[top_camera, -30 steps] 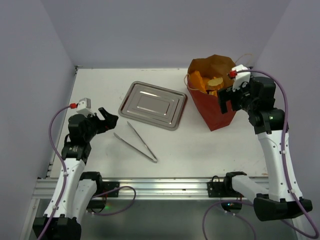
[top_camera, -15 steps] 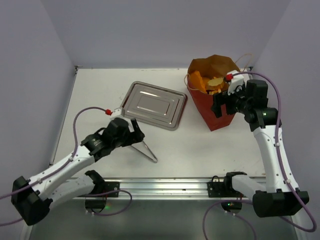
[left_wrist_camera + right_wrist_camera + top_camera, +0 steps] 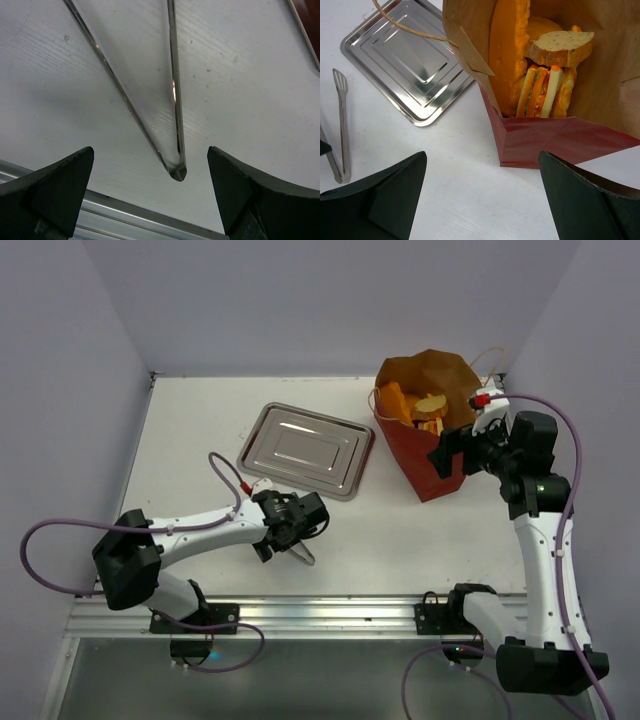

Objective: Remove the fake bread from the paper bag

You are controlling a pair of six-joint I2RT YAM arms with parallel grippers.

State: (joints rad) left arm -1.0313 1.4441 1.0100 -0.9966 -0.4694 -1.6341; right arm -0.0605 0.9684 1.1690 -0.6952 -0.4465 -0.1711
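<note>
The red paper bag [image 3: 432,462] stands upright at the back right, its mouth open. The fake bread [image 3: 415,405] is inside it. The right wrist view shows the bag [image 3: 545,142] from above with an orange loaf [image 3: 507,55], a pale slice [image 3: 561,45] and sandwich-like pieces [image 3: 545,95] in it. My right gripper [image 3: 450,452] is open and empty, hovering by the bag's near side [image 3: 482,157]. My left gripper [image 3: 290,528] is open and low over the metal tongs [image 3: 175,100], with their joined end between its fingers [image 3: 150,152], not touching them.
A shallow metal tray [image 3: 305,450] lies left of the bag, also in the right wrist view [image 3: 405,60]. The tongs' end [image 3: 306,557] shows near the table's front edge. The aluminium rail [image 3: 100,212] runs just below the left gripper.
My left arm has swung from the table's left side to the middle and come down over the tongs. My right gripper has shifted slightly beside the bag.
</note>
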